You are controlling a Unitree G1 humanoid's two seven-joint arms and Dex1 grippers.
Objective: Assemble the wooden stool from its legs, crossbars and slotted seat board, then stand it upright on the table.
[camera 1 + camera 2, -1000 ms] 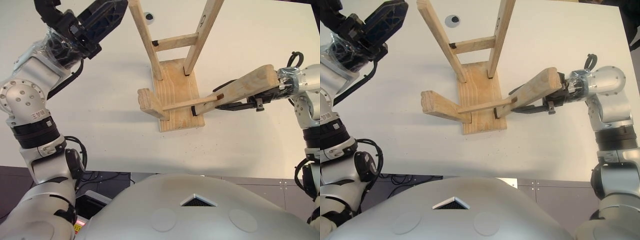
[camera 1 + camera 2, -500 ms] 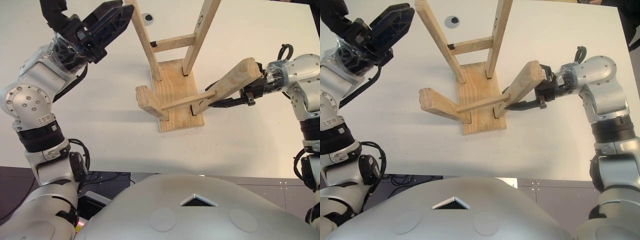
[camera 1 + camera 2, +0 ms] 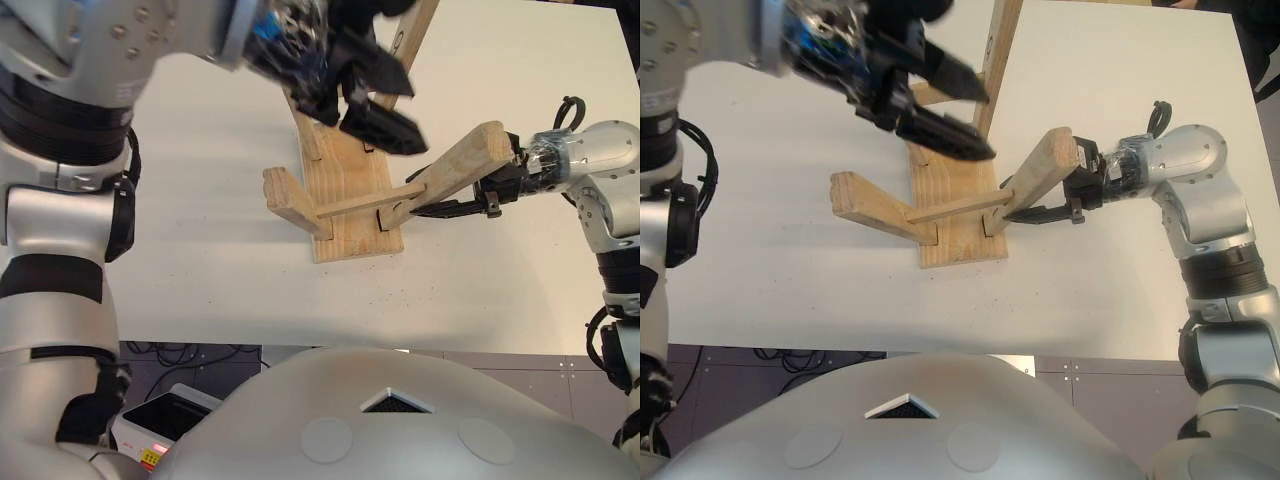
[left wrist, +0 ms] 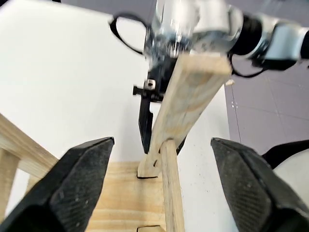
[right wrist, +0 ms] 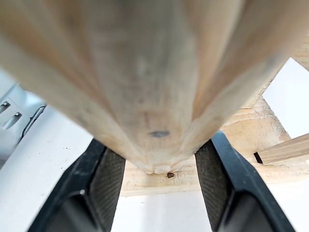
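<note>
Seat board lies flat mid-table, well in from every edge, long side running from near edge to far edge. An upright leg stands at the board's far end. At the board's near end a crossbar joins two tilted legs. The left leg leans out over the table on the board's left side. The right leg slants up toward the right edge, its foot at the board. Right gripper is clamped on the right leg, fingers pressed on both sides of it. Left gripper hangs above the board's far half with fingers spread wide, touching nothing, facing the held leg.
</note>
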